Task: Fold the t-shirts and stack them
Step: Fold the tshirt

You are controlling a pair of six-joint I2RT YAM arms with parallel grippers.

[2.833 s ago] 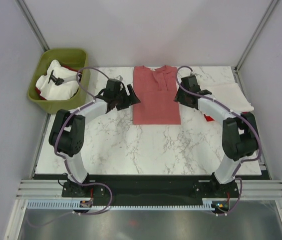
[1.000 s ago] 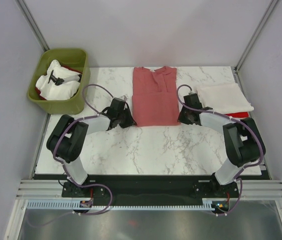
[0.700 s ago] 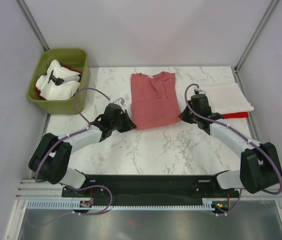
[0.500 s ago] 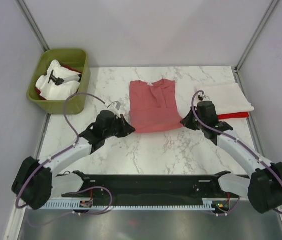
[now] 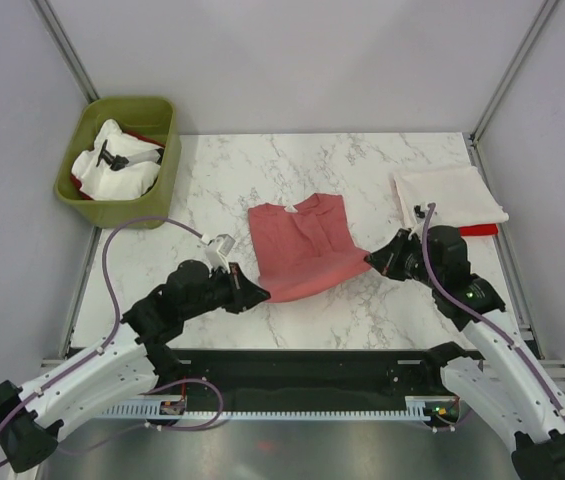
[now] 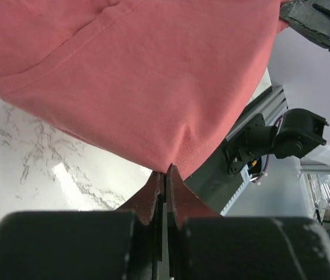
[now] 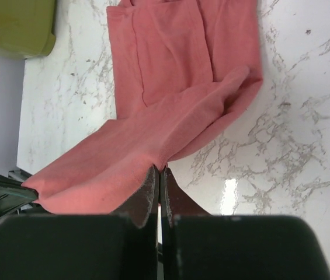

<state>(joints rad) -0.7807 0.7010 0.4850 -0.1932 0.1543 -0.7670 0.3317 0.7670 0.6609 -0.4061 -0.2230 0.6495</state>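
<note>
Salmon-red t-shirt (image 5: 300, 240) near table (image 5: 222, 175) centre, collar end flat on marble, hem end lifted. Left tool (image 5: 260, 293) clamped on hem corner at shirt's 7 o'clock. Right tool (image 5: 374, 258) clamped on hem corner at 4 o'clock. Folded cream-white t-shirt (image 5: 449, 193) at table's 2 o'clock, atop bright red t-shirt (image 5: 476, 230), only red edge showing. Olive bin (image 5: 154, 112) at 10 o'clock, white cloth inside.

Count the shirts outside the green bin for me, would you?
3. A salmon-red t-shirt mid-table, pinched by the left gripper and right gripper; a folded cream-white t-shirt at the right edge; a bright red one peeking from beneath it. More may be hidden there.
</note>
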